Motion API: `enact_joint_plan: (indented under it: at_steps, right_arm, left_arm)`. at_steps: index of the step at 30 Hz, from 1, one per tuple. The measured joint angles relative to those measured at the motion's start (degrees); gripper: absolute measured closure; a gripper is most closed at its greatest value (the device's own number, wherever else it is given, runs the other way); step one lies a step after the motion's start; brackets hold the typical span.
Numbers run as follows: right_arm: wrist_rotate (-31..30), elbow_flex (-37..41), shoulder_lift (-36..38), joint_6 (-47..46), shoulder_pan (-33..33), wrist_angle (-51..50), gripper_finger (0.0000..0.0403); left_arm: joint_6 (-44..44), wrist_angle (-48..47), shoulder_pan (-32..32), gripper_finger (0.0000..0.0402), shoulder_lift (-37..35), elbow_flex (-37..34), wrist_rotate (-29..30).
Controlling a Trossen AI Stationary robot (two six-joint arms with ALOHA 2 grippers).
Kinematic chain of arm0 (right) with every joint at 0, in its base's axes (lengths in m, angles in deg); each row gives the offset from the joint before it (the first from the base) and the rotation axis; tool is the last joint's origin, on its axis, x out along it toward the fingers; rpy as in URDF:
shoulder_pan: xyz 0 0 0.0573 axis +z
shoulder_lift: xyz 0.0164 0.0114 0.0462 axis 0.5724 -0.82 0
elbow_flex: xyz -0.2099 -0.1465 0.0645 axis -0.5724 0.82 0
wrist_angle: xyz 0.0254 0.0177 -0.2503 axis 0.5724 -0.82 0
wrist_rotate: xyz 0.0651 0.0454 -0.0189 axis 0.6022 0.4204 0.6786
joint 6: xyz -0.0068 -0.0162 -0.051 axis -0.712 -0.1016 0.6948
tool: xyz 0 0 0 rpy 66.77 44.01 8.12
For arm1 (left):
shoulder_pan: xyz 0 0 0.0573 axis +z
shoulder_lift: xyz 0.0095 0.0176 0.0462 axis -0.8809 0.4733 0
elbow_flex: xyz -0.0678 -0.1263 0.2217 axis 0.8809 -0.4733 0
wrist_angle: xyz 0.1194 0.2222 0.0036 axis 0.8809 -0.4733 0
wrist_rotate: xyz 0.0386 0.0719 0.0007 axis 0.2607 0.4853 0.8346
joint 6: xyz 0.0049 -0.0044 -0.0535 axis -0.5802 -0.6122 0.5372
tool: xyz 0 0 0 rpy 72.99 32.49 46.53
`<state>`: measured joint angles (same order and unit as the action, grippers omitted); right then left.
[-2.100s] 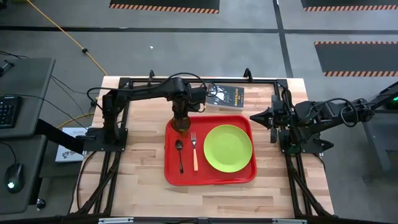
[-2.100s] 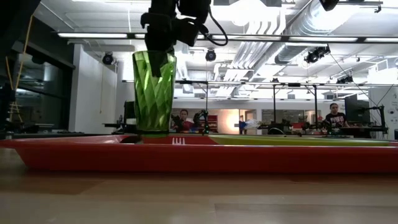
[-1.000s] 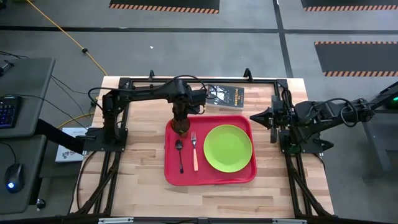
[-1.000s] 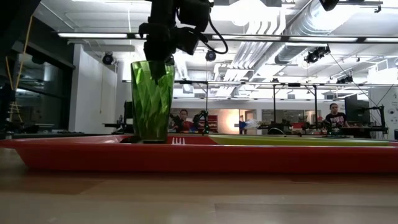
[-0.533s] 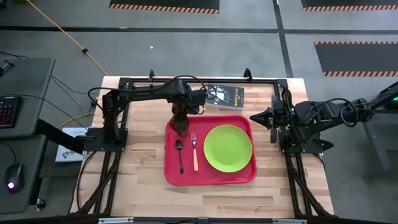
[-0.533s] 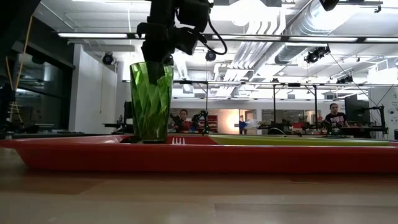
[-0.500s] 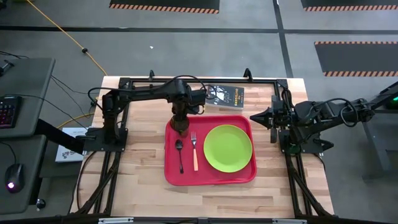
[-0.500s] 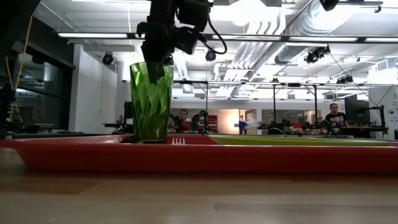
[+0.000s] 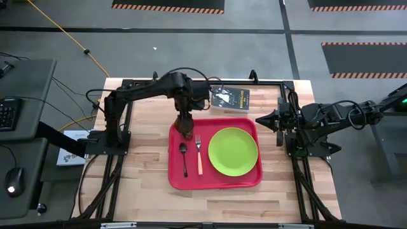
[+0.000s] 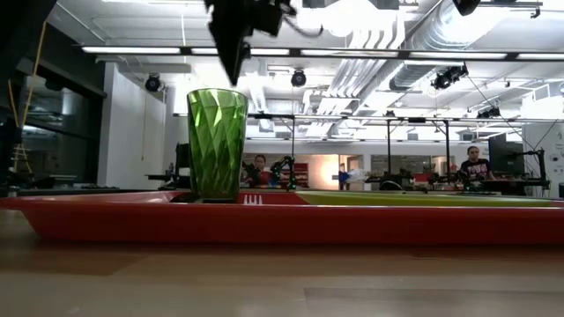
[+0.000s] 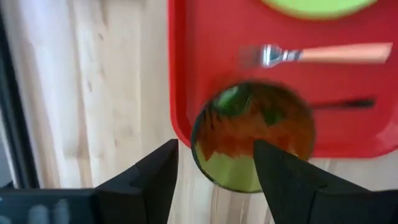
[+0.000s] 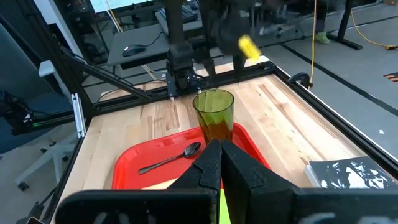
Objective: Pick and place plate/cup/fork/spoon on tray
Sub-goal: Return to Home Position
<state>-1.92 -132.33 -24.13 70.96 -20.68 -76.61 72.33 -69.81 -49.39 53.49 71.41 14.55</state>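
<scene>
The green cup [image 10: 217,145] stands upright on its base in the far left corner of the red tray [image 9: 215,181]. My left gripper [image 10: 231,53] hangs straight above the cup, clear of its rim. In the left wrist view the gripper [image 11: 214,152] is open, with the cup [image 11: 252,134] below between its fingers. The lime-green plate [image 9: 233,151], the orange-handled fork [image 9: 199,156] and the dark spoon [image 9: 184,156] lie flat on the tray. My right gripper [image 12: 219,162] is shut and empty at the table's right side [image 9: 261,119].
A black book [image 9: 230,99] lies on the table just beyond the tray's far edge. Black frame rails run along the table's left, right and far sides. Bare wood shows to the left of the tray and in front of it.
My left gripper has let go of the cup's rim and risen straight up, clear of it. The cup has come down upright onto the tray.
</scene>
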Motion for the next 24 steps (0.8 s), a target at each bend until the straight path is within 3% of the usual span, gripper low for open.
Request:
enact_joint_plan:
  at_steps: [8,13,18,24]
  right_arm:
    - [0.0,0.0,0.0,0.0,0.0,0.0,0.0402]
    - [0.0,0.0,0.0,-0.4,0.0,0.0,0.0402]
    - [0.0,0.0,0.0,-0.4,0.0,0.0,0.0402]
    - [0.0,0.0,0.0,-2.8,0.0,0.1,0.0402]
  left_arm:
    - [9.3,5.5,-0.1,0.0209,-5.7,9.3,-2.4]
    - [11.8,21.8,-2.6,0.0229,-14.9,6.4,-3.6]
    - [11.9,41.1,-6.1,0.0253,-26.0,-5.6,-1.2]
    - [13.5,67.3,-10.4,0.0291,-40.5,-31.0,2.8]
